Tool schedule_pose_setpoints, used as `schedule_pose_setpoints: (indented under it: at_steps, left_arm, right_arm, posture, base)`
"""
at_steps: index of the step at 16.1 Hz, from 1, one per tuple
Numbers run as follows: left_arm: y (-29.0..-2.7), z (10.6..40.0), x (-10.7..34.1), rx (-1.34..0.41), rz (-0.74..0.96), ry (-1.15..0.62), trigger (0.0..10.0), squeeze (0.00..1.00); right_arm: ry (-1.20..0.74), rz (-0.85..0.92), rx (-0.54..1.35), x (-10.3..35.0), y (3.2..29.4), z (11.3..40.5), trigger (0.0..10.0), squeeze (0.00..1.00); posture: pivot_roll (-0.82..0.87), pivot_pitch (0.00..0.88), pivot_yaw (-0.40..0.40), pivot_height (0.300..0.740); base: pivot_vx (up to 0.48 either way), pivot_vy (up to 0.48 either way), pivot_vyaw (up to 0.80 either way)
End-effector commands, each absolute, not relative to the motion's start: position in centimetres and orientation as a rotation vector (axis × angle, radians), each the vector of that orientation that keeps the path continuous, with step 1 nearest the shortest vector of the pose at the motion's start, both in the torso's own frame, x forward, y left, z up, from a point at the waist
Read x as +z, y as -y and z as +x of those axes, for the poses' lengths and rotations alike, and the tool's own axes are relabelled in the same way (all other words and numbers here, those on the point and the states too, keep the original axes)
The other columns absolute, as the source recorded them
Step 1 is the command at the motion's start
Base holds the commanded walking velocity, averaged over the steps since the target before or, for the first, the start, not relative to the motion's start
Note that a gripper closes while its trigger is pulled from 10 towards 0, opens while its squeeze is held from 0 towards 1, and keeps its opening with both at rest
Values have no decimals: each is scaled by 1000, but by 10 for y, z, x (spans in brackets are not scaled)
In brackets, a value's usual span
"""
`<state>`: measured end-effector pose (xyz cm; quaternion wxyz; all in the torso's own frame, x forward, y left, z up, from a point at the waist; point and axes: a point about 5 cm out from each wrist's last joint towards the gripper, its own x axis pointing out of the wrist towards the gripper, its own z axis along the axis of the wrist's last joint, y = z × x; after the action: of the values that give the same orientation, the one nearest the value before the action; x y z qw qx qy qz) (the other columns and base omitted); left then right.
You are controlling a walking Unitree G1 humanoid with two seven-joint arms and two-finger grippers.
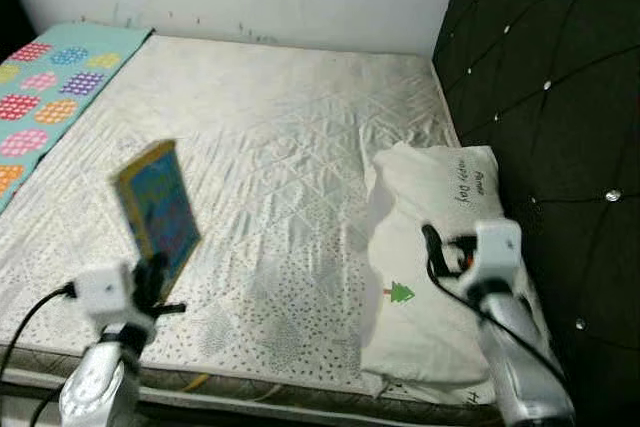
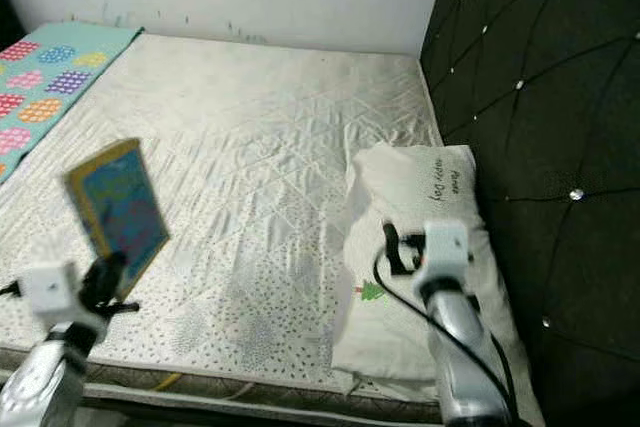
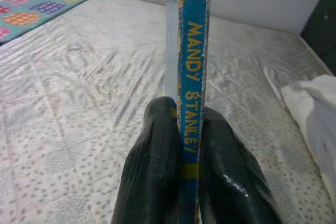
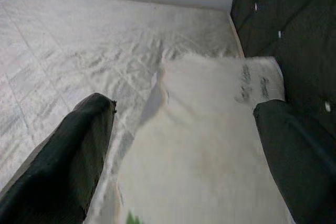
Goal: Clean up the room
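- Above the bed's near edge, the book [image 1: 157, 209] stands upright, spine pinched by the left end effector [image 3: 182, 145], lifted clear, likely for carrying off
- Right end effector [image 4: 184, 150] hovers spread over the pillow [image 1: 430, 267], perhaps readying a grasp
- Bed [image 1: 260, 147] carries a patterned blanket [image 1: 50, 97] at its far left

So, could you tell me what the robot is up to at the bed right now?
The left gripper is shut on a thin blue and yellow book, holding it upright above the near edge of the mattress. The right gripper is open, poised over the white pillow that lies beside the dark tufted headboard. A patterned teal blanket lies along the far left side of the bed.
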<state>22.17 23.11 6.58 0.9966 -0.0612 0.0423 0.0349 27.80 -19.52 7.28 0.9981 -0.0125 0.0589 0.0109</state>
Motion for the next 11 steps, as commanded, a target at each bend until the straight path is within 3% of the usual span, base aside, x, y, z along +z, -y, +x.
schedule_pose_setpoints:
  at_steps: [1,6,11]
  left_arm:
    - [-232,218,78,86,-102,-21,10000,0]
    - [-232,206,76,98,-106,-37,10000,0]
    - [-233,223,91,102,-101,35,10000,0]
  right_arm:
    - [-104,-14,15,81,201,278,10000,0]
    - [-130,-14,22,82,212,269,10000,0]
    - [-110,75,-29,90,210,280,10000,0]
  posture:
    - [-67,29,-45,740]
    - [-68,14,-55,740]
    - [-75,0,-44,740]
  base:
    - [0,0,0]
    - [0,0,0]
    - [0,0,0]
